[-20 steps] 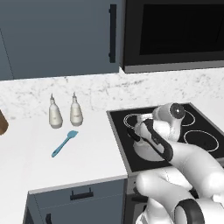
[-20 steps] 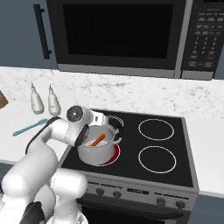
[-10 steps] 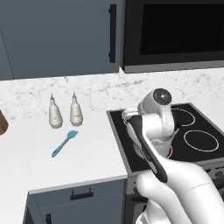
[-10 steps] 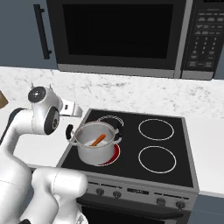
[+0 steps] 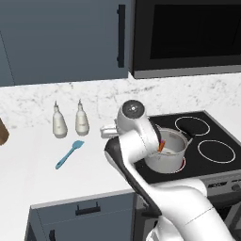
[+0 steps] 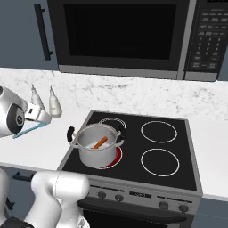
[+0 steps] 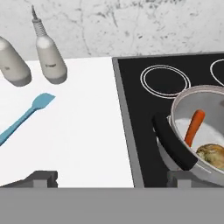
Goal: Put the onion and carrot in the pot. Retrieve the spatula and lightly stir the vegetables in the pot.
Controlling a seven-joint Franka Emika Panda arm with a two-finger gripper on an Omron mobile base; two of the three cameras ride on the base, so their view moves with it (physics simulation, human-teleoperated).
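Observation:
The steel pot [image 6: 96, 155] stands on the front left burner with the orange carrot [image 6: 100, 142] leaning inside it. In the hand view the carrot [image 7: 194, 127] and the brownish onion [image 7: 212, 154] both lie in the pot [image 7: 192, 98] at the right. The light blue spatula [image 5: 69, 154] lies flat on the white counter, left of the stove. My gripper [image 7: 109, 179] is open and empty, above the counter between the spatula [image 7: 26, 114] and the pot. From the left base camera the gripper [image 5: 107, 131] hangs just left of the stove's edge.
Two white bottles [image 5: 59, 123] [image 5: 82, 121] stand behind the spatula near the wall. The black stove top [image 6: 156, 147] has other bare burners. A microwave [image 6: 120, 35] hangs above it. A brown object [image 5: 2, 132] sits at the far left of the counter.
The arm has swung left, away from above the pot and out over the counter toward the spatula. The gripper stays open. Carrot and pot have not moved.

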